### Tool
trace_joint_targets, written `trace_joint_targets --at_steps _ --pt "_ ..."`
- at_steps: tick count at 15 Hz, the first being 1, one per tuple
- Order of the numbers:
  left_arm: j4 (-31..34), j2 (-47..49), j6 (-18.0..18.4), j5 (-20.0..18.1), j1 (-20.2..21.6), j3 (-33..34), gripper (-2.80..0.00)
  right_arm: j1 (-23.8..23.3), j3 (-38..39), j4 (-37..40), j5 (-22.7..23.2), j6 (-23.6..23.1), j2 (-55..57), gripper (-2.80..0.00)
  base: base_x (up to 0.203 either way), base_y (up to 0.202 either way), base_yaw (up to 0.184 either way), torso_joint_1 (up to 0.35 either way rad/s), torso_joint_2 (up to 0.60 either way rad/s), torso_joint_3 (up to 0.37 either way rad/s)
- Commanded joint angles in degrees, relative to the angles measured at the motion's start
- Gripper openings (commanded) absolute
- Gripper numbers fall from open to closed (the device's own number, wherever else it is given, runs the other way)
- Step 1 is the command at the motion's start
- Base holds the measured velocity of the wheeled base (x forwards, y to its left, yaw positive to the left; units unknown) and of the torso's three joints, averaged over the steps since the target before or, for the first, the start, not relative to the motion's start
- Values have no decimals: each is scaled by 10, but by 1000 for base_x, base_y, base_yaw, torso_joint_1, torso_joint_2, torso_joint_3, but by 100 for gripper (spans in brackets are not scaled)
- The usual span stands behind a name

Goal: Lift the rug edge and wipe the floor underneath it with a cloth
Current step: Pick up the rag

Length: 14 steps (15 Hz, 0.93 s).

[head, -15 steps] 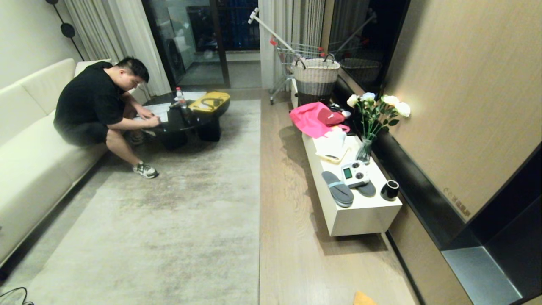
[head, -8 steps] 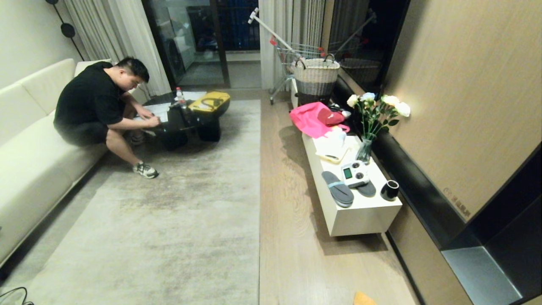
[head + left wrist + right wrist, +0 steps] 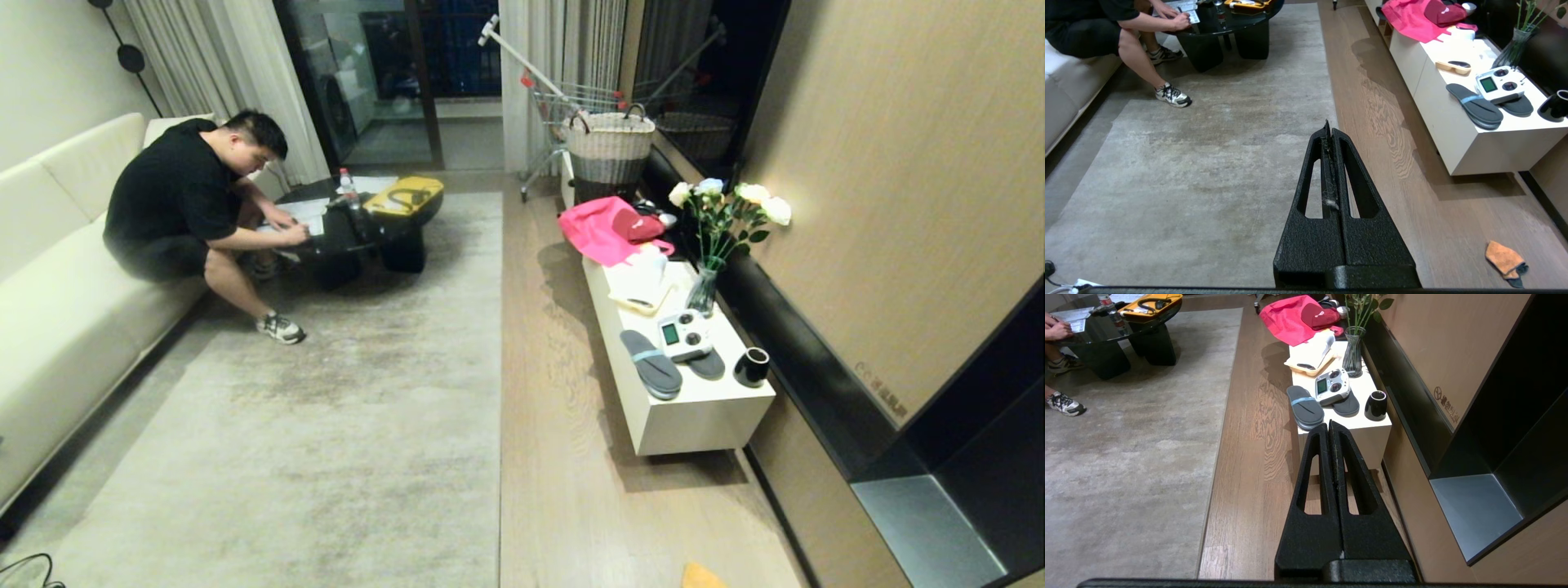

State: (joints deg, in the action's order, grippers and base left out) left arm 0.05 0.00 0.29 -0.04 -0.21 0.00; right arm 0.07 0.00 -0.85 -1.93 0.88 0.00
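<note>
Both my grippers hang in the air, jaws pressed together, empty.
Left gripper (image 3: 1328,130) hovers over the rug edge (image 3: 1327,81); cloth (image 3: 1504,258) lies on floor (image 3: 1392,163) off to its right, well apart. Right gripper (image 3: 1329,426) points toward the bench (image 3: 1372,416).

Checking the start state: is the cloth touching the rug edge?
Apart. The left wrist view shows the cloth lying on the floor, with bare planks between it and the rug edge.
</note>
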Motion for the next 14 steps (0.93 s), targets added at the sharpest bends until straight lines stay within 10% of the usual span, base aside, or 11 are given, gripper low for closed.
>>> trace_joint_targets --at_steps 1,14 --pt "0 0 0 0 0 0 -280 0 0 0 0 0 1 -280 0 0 0 0 0 0" --pt "0 1 0 0 0 0 -280 0 0 0 0 0 1 -280 0 0 0 0 0 0"
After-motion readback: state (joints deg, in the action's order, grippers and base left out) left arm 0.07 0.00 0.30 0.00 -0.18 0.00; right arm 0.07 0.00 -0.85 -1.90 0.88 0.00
